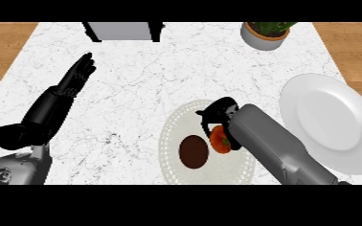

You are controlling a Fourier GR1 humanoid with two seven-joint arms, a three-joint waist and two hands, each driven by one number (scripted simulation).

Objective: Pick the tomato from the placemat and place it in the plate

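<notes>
A red tomato (220,139) shows over the pale round placemat (176,124), tucked under my right hand (218,112), whose black fingers curl round it. The forearm hides part of the tomato. A dark round object (193,152) lies on the placemat to the left and below the tomato. The white plate (326,119) lies at the right edge of the marble counter, a short way right of that hand. My left hand (78,75) rests open at the left, fingers straight and pointing up.
A potted plant in a grey pot (265,34) stands at the back right. A grey box-like appliance with black feet (124,30) sits at the back centre. Wooden floor shows beyond the counter's left and right edges.
</notes>
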